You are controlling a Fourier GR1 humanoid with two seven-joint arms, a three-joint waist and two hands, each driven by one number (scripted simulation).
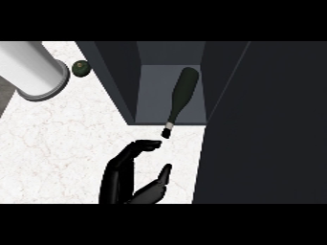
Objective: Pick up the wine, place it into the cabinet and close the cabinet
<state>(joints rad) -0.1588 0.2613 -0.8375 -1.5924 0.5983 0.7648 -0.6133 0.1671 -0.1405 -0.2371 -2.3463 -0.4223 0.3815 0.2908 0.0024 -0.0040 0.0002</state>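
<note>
The dark wine bottle [182,93] lies on its side inside the open cabinet [168,55]. Its body rests on the cabinet's floor and its neck and cap stick out over the front edge towards me. My left hand [127,179] is over the marble counter just below the cap. The fingers point up with tips bent towards the cap, the thumb is spread to the right, and nothing is in its grasp. A small gap shows between fingertips and cap. My right hand does not show.
The cabinet's dark door [272,124] stands open and fills the right side of the view. A white cylinder [32,67] stands upright at the back left with a small dark green round thing [80,68] beside it. The counter's [53,143] left edge runs along a grey strip.
</note>
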